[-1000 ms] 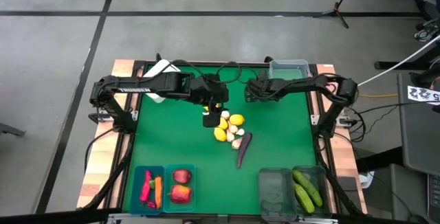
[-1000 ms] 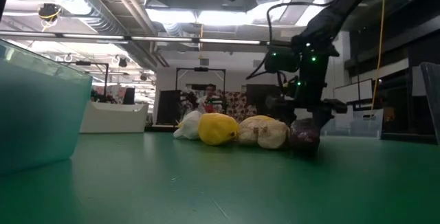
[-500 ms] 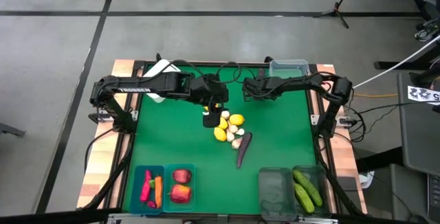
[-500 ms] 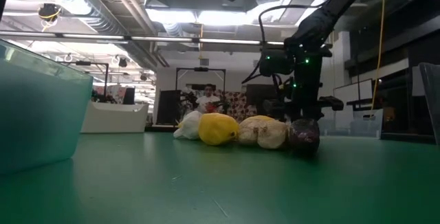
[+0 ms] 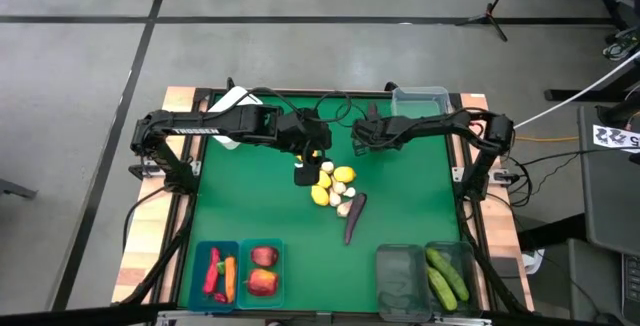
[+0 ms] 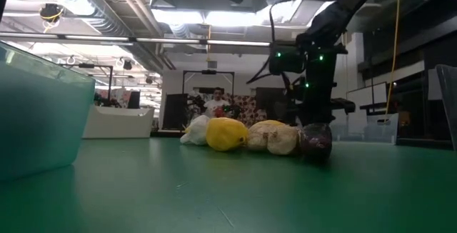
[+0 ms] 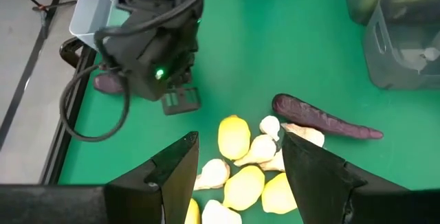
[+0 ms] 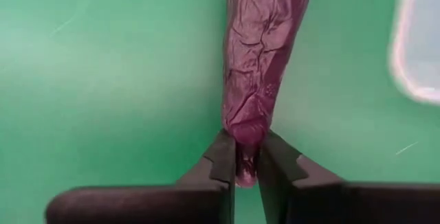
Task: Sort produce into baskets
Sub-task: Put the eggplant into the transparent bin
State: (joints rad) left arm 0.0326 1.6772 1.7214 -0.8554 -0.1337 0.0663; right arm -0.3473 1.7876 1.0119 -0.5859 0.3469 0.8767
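A pile of produce, yellow lemons (image 5: 335,178) and white garlic bulbs (image 7: 262,148), lies mid-table, with a dark purple eggplant (image 5: 354,216) resting lengthwise on the mat at its near side. My left gripper (image 5: 304,174) hangs open above the pile, touching nothing. Another purple eggplant (image 8: 265,38) lies toward the far side. My right gripper (image 8: 245,148) is shut on its end. In the high view the right arm (image 5: 400,128) hides part of that eggplant. My right gripper pinches the eggplant's narrow end (image 8: 245,131) between its two fingertips. The fingers slant steeply down from above and lie in line with the eggplant's length. The rest of the eggplant stretches away from the fingers, close over the green mat; whether it is lifted does not show.
Two teal bins (image 5: 237,271) at the near left hold peppers, a carrot and apples. Two dark clear bins (image 5: 425,276) stand at the near right, one holding cucumbers. A clear tub (image 5: 420,98) stands at the far right and a white box (image 5: 228,101) at the far left.
My right gripper has rolled a little about its own pointing line, over the far eggplant. The pile has not shifted.
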